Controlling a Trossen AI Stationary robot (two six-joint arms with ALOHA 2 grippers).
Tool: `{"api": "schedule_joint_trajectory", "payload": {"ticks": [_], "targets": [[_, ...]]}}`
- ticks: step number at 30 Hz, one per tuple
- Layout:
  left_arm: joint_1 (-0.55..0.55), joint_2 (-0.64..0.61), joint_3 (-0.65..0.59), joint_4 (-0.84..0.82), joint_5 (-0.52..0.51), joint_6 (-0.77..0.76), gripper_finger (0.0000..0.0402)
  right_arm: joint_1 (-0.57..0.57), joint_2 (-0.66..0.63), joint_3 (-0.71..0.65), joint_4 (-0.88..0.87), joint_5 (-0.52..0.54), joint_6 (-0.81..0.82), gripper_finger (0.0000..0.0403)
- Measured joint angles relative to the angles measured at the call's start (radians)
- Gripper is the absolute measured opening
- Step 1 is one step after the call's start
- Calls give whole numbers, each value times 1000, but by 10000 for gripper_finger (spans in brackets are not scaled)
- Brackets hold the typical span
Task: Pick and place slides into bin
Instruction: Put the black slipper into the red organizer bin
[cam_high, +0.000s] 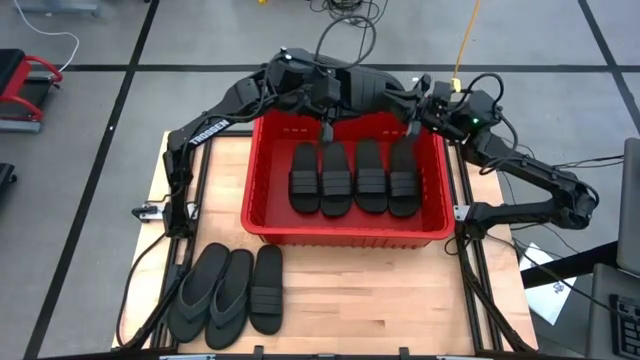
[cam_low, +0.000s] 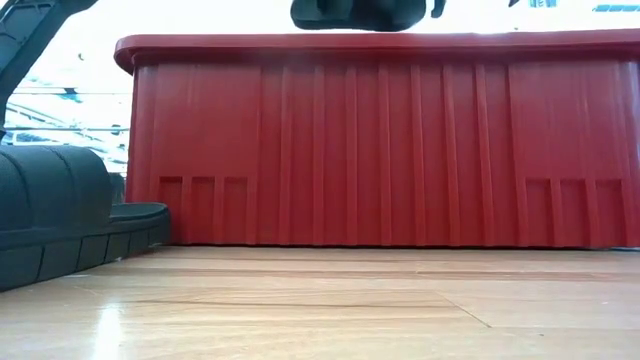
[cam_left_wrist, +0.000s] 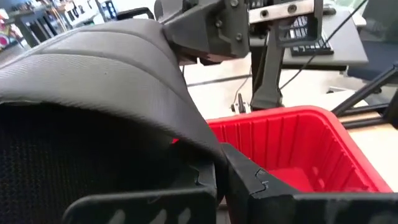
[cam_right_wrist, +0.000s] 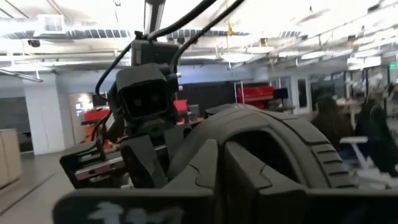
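A black slide (cam_high: 365, 85) with a ribbed band strap hangs between my two grippers above the far rim of the red bin (cam_high: 262, 160). It also shows as a dark shape in the low view (cam_low: 360, 12). My left gripper (cam_high: 328, 105) is shut on its left end and my right gripper (cam_high: 413, 108) on its right end. Several slides (cam_high: 355, 178) lie side by side, soles down, on the bin's floor. Two flip-flops (cam_high: 210, 290) and one slide (cam_high: 266, 288) lie flat on the table at the near left. My left gripper pinches the slide by the ribbed strap (cam_left_wrist: 106, 68), between its two fingers (cam_left_wrist: 249, 180). It comes from the table's left. The slide is lifted clear above the bin. My left gripper itself hides how far back it reaches. My right gripper holds the slide at its strap (cam_right_wrist: 273, 143), coming from the table's right. One finger (cam_right_wrist: 239, 171) seems to sit under the strap's arch, the other outside it. The slide is lifted clear, with my left gripper (cam_right_wrist: 146, 99) on its left end.
The bin's high walls (cam_low: 380, 150) stand in the table's middle, with free floor inside along its far wall (cam_high: 345, 128). Bare wood (cam_high: 400, 300) lies at the near right. Cables (cam_high: 150, 270) run down the table's left side and past the right edge (cam_high: 480, 290).
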Motion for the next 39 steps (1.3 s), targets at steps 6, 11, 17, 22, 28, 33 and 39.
{"api": "schedule_joint_trajectory", "payload": {"ticks": [6, 11, 17, 22, 28, 33, 39], "targets": [[-2, 3, -1, 3, -92, -45, 8, -18, -14, 0, -28, 4, 17, 3], [8, -5, -3, -6, -93, -61, 32, -19, -39, 0, -98, 44, 0, 2], [1, -18, -4, -17, -69, 65, 10, -22, -44, 0, -108, -26, 3, 1], [0, -27, -4, -49, -41, 134, 3, -22, -46, 0, -143, -102, -10, 22], [0, -28, -2, -80, -29, 142, 1, -10, -45, 0, -165, -98, -92, 112], [0, -28, -2, -79, -31, 136, 1, 9, -25, 0, -168, -11, -200, 177], [0, -29, -1, -73, -61, 107, 0, 15, 40, 0, -48, 35, -198, 188]]}}
